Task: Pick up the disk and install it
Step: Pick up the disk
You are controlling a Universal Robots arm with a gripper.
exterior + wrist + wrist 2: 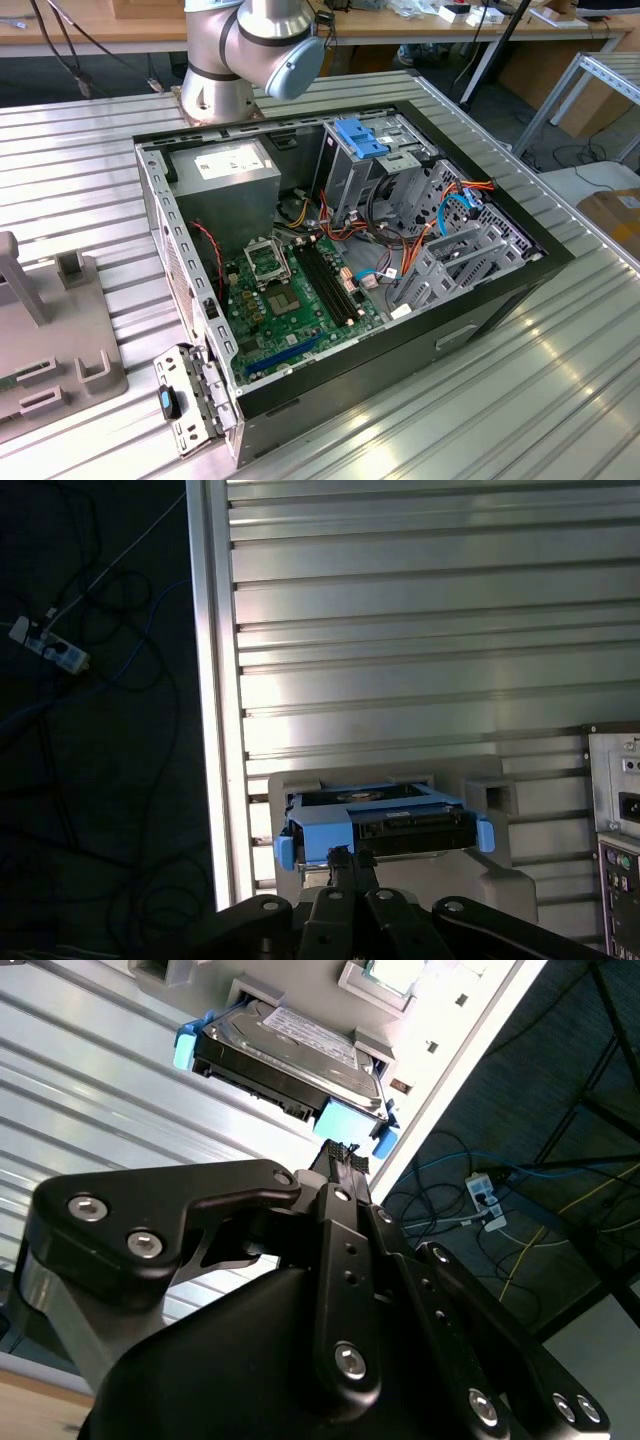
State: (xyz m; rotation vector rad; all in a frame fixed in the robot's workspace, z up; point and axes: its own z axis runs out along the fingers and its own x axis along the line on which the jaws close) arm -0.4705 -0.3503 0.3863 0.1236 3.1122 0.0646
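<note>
**A:** Where do we find the disk [385, 825] at this moment?

**B:** In the first wrist view it stands on its edge in a grey holder [480, 875] on the ribbed metal desk [400, 630], close to the desk's edge. The hand [340, 858] is above the disk and its blue frame [325, 835]. The hand is clenched, but we cannot tell whether it touches the frame.

**A:** How do we expect the disk to handle?

**B:** We judge it stiff and rather heavy for its size. The body is dark metal, a flat rectangle with hard corners. In the second wrist view a pale label [310, 1035] covers one face. The metal looks smooth, so we think it can slip under a weak hold. The frame is bright plastic with small tabs at both ends. We suppose it bends a little and gives more friction.

**A:** Where should we take hold of it?

**B:** In our opinion at the near end of the frame, or across the two long sides. We would avoid the label face and the connector edge, which seem fragile.
</note>
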